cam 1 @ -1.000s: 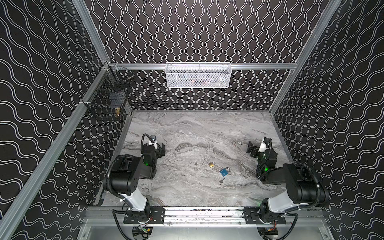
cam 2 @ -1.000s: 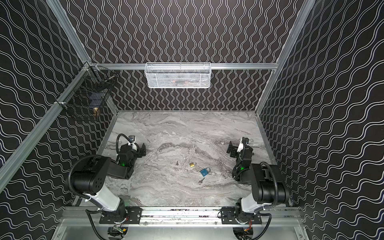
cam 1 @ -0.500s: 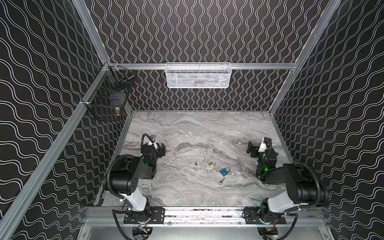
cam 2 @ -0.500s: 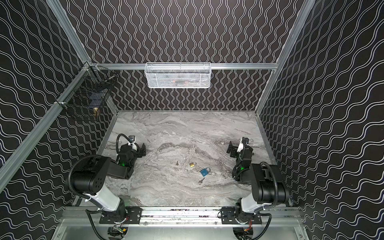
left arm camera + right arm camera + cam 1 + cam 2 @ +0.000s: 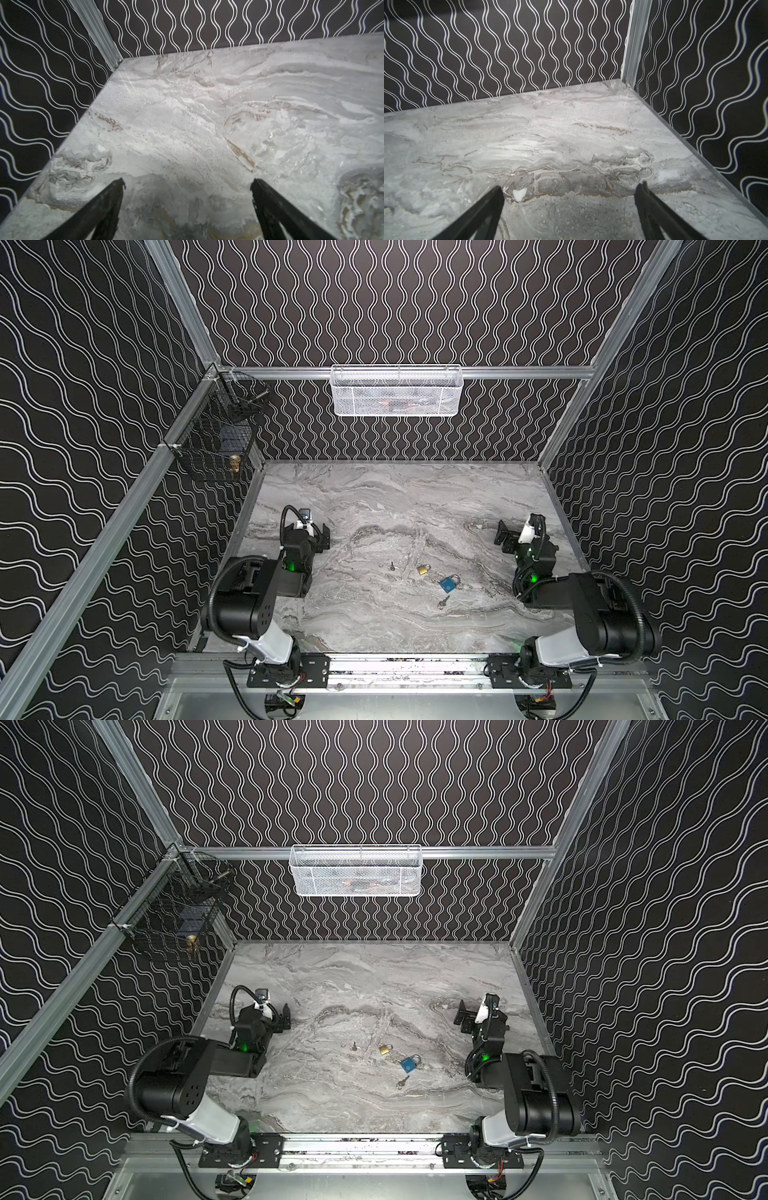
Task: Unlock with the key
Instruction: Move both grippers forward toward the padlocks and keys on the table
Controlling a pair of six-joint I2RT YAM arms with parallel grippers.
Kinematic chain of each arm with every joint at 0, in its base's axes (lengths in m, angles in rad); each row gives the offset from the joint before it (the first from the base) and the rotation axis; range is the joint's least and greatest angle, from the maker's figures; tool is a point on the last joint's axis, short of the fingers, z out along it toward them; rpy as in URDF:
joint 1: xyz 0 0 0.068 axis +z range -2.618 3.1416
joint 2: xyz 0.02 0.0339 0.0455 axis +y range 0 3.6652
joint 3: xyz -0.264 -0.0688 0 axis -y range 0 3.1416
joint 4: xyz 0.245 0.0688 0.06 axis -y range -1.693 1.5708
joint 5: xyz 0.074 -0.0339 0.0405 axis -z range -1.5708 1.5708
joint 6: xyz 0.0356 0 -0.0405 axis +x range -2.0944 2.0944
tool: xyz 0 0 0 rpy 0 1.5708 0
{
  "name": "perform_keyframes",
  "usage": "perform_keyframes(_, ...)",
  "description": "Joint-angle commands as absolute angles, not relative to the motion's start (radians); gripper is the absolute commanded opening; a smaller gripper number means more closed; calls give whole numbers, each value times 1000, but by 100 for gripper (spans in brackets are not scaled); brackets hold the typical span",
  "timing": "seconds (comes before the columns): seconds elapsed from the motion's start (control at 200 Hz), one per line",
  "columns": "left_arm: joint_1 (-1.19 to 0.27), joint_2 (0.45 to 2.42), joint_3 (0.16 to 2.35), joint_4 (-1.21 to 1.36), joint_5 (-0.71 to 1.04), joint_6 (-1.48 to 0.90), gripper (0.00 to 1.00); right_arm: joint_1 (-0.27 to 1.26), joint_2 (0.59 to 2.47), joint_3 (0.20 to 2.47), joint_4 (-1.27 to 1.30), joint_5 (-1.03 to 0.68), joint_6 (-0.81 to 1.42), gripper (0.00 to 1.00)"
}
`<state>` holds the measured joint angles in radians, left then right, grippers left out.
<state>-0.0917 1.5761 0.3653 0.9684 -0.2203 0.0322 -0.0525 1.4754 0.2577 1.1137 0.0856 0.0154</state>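
Two padlocks lie mid-table in both top views: a blue padlock (image 5: 449, 583) (image 5: 410, 1063) and a smaller brass padlock (image 5: 423, 569) (image 5: 385, 1049). One small key (image 5: 444, 602) (image 5: 402, 1083) lies just in front of the blue padlock. A second, darker key (image 5: 391, 566) (image 5: 354, 1046) lies left of the brass one. My left gripper (image 5: 322, 537) (image 5: 188, 185) rests low at the left, open and empty. My right gripper (image 5: 505, 536) (image 5: 571, 189) rests low at the right, also open and empty. Both wrist views show only bare marble between the fingers.
The marble table (image 5: 395, 497) is boxed in by dark wavy-patterned walls. A white mesh basket (image 5: 397, 391) hangs on the back rail. A black wire basket (image 5: 216, 443) holding a brass item hangs at the back left corner.
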Motion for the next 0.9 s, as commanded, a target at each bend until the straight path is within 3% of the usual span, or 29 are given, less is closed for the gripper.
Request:
perform_keyframes(0.0,-91,1509,375,906,-210,55,99,-51,1410,257,1083,113,27,99)
perform_keyframes(0.25,-91,1231,377,681,-184,-40,99,-52,1202,329,745,93,160,99)
perform_keyframes(0.43,-88,1068,438,448,-188,-242,99,-54,1119,403,563,26,269,100)
perform_keyframes(0.676,-83,1004,497,196,-125,-549,99,-58,1046,382,411,143,642,100)
perform_keyframes(0.896,-72,971,484,131,-51,-596,99,-59,1019,440,221,18,629,99)
